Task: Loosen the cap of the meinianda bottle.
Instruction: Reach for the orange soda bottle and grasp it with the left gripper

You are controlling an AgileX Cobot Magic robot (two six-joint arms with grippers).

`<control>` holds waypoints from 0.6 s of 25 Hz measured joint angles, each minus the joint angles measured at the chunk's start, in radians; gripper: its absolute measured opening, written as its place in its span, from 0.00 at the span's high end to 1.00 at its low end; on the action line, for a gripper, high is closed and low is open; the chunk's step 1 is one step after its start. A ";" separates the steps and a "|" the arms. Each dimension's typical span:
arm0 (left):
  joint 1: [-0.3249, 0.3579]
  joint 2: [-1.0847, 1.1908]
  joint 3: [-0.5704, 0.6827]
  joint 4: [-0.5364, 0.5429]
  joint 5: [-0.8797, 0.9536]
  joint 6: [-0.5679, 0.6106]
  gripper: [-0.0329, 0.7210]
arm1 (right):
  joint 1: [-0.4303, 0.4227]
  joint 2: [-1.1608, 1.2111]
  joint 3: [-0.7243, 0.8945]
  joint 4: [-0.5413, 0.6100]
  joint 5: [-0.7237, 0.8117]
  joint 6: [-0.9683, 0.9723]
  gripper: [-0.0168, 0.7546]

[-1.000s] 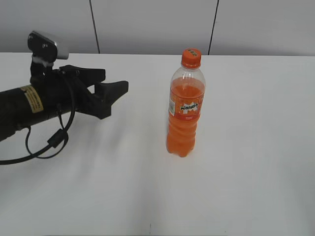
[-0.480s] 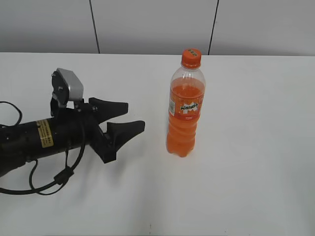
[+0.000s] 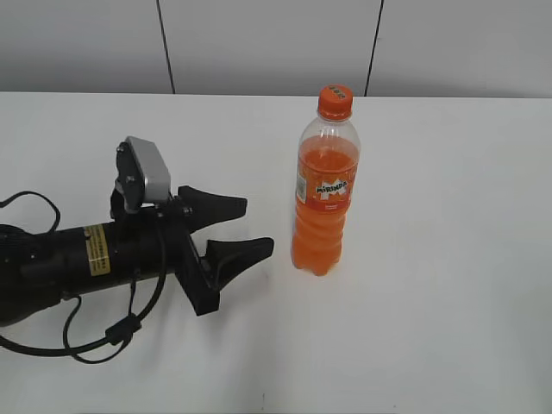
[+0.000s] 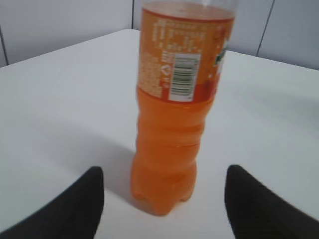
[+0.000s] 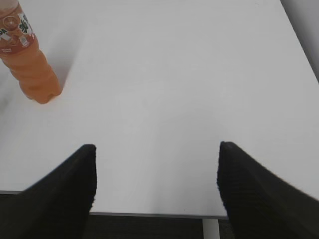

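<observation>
The meinianda bottle [image 3: 323, 198] stands upright on the white table, full of orange liquid, with its orange cap [image 3: 335, 101] on top. My left gripper [image 3: 252, 226] lies low at the bottle's left, open, its fingertips a short way from the bottle's lower body. In the left wrist view the bottle [image 4: 174, 119] stands centred ahead of the open left gripper [image 4: 162, 181], with the cap out of frame. My right gripper [image 5: 155, 149] is open over the table's near edge, empty. The bottle [image 5: 27, 59] sits far off at the upper left of that view.
The white table [image 3: 448, 285] is backed by a pale panelled wall [image 3: 267, 43]. The left arm's black cable [image 3: 95, 332] hangs in loops above the table at the lower left. The table's front edge [image 5: 149, 215] shows beneath my right gripper.
My left arm has come down and forward to the right, bringing its open gripper close to the bottle's lower body. The bottle has not moved.
</observation>
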 joint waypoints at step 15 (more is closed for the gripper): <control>-0.050 0.047 -0.034 -0.100 -0.001 0.014 0.16 | 0.000 0.000 0.000 0.000 -0.001 0.000 0.25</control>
